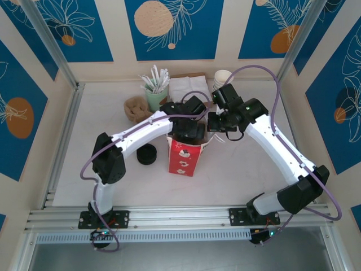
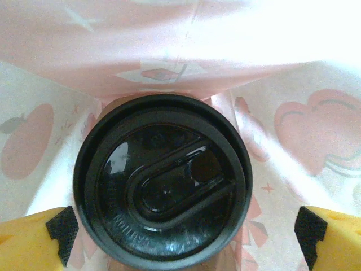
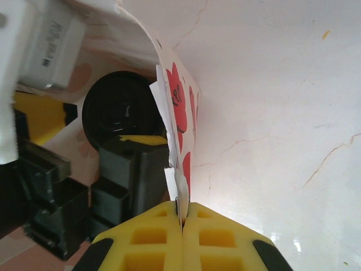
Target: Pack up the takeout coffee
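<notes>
The takeout coffee (image 2: 162, 179), a cup under a round black lid, stands inside a red printed paper bag (image 1: 183, 158) in the middle of the table. My left gripper (image 2: 180, 231) reaches down into the bag, open. Its yellow fingers (image 2: 309, 226) stand on either side of the lid, with a gap on the right. My right gripper (image 3: 183, 217) is shut on the bag's upper right rim (image 3: 179, 113) and holds it out sideways. In the right wrist view the lid (image 3: 121, 107) shows inside the bag, beside the left gripper's black body (image 3: 132, 169).
A short black stack of lids (image 1: 147, 154) lies left of the bag. Along the back stand a green cup of utensils (image 1: 154, 93), white napkins (image 1: 189, 87), stacked white cups (image 1: 223, 78) and a brown crumpled item (image 1: 137, 107). Walls close in three sides.
</notes>
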You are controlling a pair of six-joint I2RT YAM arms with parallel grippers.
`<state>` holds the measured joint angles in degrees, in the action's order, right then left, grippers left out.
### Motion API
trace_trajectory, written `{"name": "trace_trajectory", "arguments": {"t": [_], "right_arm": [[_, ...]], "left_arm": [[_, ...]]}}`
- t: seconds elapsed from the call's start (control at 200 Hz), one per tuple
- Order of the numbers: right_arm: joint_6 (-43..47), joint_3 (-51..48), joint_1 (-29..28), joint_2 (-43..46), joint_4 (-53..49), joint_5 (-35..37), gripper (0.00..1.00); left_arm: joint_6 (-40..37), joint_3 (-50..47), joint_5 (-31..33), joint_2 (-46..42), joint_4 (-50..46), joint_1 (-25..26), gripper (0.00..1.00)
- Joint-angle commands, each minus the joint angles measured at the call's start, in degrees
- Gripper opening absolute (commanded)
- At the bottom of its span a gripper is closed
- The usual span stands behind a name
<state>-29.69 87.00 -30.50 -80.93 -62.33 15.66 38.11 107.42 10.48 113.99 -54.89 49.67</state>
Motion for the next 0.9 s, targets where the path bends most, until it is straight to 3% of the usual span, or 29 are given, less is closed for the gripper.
{"name": "trace_trajectory", "arguments": {"t": [0.0, 0.29, 0.5, 0.895], "right_arm": [[-0.38, 1.61, -0.52, -0.29, -2.63, 3.01, 0.0], [-1.24, 3.2, -0.7, -0.2, -2.71, 3.41, 0.0], [-3.0, 3.83, -0.87, -0.01, -2.01, 2.1, 0.0], [-6.54, 9.6, -3.33, -3.12, -5.9, 4.51, 0.0]], "left_arm": [[2.08, 1.21, 0.88, -3.39, -1.45, -0.29, 1.0], [5.62, 4.09, 3.53, -4.9, -4.67, -0.06, 1.0], [5.93, 1.99, 4.18, -6.86, -0.77, 0.15, 1.0], [3.48, 6.35, 10.43, 0.35, -8.13, 2.51, 1.0]]}}
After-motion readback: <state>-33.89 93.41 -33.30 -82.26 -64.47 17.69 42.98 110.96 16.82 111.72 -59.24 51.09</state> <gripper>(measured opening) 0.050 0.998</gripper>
